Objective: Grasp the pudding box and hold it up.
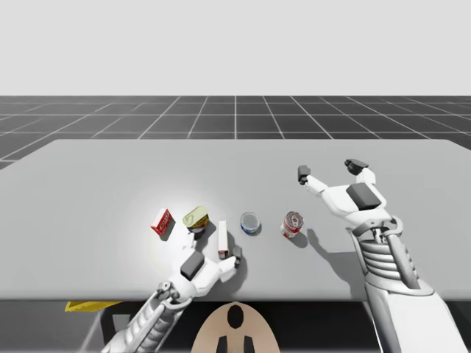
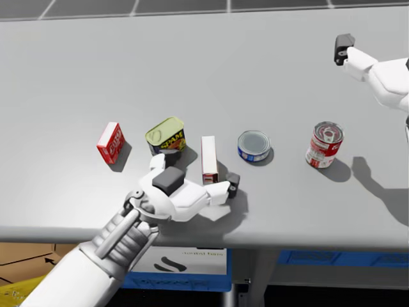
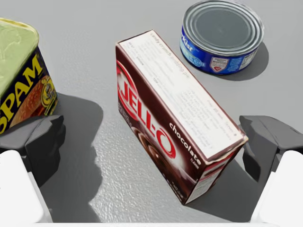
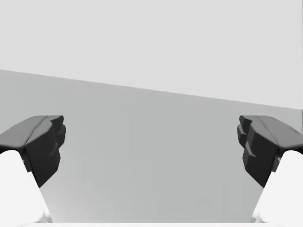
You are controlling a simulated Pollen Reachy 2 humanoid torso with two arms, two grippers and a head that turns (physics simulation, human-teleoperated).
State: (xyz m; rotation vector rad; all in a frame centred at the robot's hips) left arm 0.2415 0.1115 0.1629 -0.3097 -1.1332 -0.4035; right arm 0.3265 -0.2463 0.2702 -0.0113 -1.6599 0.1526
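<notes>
Step in hand: pre-grasp. The left gripper (image 3: 151, 139) stands released, straddling the pudding box (image 3: 180, 109) at its 9 and 3 o'clock sides. The next move calls for closing on both faces, then lifting.

- Dark brown cardboard pudding box (image 3: 156, 137): red-and-white lettering, white upper panel.
- Flat round blue can (image 3: 222, 38): silver lid.
- Oblong metal tin (image 2: 166, 135): yellow-green lid, dark blue sides.
- Small red box (image 2: 110, 142).
- Red-and-white cylindrical can (image 2: 324, 144).
- Plain grey table (image 2: 255, 64).

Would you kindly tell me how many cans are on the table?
3: a rectangular green-topped can left of the brown box, a flat blue can right of it, a tall red can furthest right. None seems hidden.
</notes>
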